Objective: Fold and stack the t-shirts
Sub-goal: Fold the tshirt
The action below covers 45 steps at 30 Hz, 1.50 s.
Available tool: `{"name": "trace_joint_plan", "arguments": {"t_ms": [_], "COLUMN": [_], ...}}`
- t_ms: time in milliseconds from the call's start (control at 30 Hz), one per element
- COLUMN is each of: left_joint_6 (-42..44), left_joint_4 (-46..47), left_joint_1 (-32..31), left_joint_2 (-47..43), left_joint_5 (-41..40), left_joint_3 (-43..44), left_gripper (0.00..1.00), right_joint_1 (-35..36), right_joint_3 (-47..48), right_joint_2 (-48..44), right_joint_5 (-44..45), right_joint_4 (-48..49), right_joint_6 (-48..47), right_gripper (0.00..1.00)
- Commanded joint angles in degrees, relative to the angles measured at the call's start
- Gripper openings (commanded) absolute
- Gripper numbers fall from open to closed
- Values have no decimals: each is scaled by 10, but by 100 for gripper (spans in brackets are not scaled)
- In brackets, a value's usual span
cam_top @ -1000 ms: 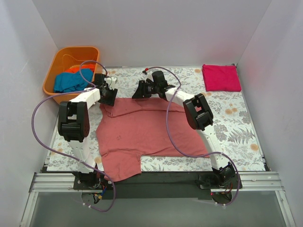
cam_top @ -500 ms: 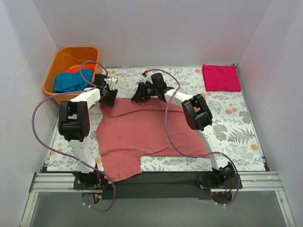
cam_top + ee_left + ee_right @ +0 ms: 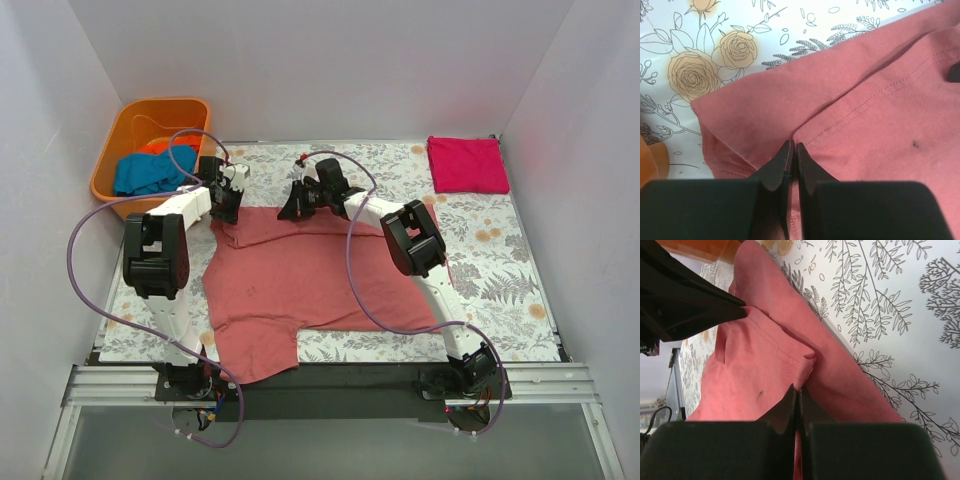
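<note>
A large brick-red t-shirt point(image 3: 300, 280) lies spread on the floral table. My left gripper point(image 3: 228, 207) is shut on the shirt's far left edge; in the left wrist view its tips point(image 3: 792, 147) pinch a fold of red cloth point(image 3: 880, 105). My right gripper point(image 3: 292, 205) is shut on the shirt's far edge nearer the middle; in the right wrist view its tips point(image 3: 797, 390) pinch a raised fold of the red shirt point(image 3: 765, 370). A folded magenta-pink shirt point(image 3: 467, 164) lies at the far right. Teal-blue point(image 3: 150, 172) and orange point(image 3: 165, 146) shirts sit in the tub.
An orange plastic tub point(image 3: 120, 135) stands at the far left corner. White walls enclose the table on three sides. Purple cables loop over both arms. The floral tablecloth point(image 3: 500, 270) shows bare on the right of the red shirt.
My right gripper has closed on the shirt's far edge. The left gripper has stayed almost still.
</note>
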Motion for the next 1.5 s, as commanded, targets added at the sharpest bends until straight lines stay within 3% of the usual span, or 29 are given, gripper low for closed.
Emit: {"name": "trace_joint_plan", "arguments": {"t_ms": [0, 333, 733, 800, 833, 933, 1167, 1300, 1333, 1400, 1467], "left_joint_6": [10, 41, 102, 120, 124, 150, 153, 133, 126, 105, 87], "left_joint_4": [-13, -45, -90, -104, -117, -150, -182, -168, -160, -148, -139], "left_joint_1": [8, 11, 11, 11, 11, 11, 11, 10, 6, -4, -12], "left_joint_2": [-45, -145, -196, -201, -202, -207, -211, -187, -180, -157, -141], "left_joint_5": [15, 78, 124, 136, 138, 163, 209, 236, 239, 245, 250], "left_joint_3": [8, -53, -141, -147, -150, -155, -129, -99, -92, -72, -60], "left_gripper": [0, 0, 3, 6, 8, 18, 28, 36, 39, 40, 41], "right_joint_1": [2, 2, 9, 11, 12, 15, 17, 11, 7, -15, -50], "right_joint_3": [-12, -73, -179, -200, -207, -230, -270, -263, -262, -256, -226], "right_joint_2": [-37, -102, -156, -163, -165, -173, -209, -245, -256, -281, -293], "right_joint_5": [-39, -107, -162, -182, -186, -195, -221, -234, -231, -225, -214], "right_joint_4": [27, 34, 34, 34, 33, 34, 21, -111, -130, -204, -272], "right_joint_6": [-28, -50, -75, -81, -80, -87, -117, -217, -234, -290, -331], "right_gripper": [1, 1, 2, 8, 16, 25, 31, 43, 53, 65, 69]}}
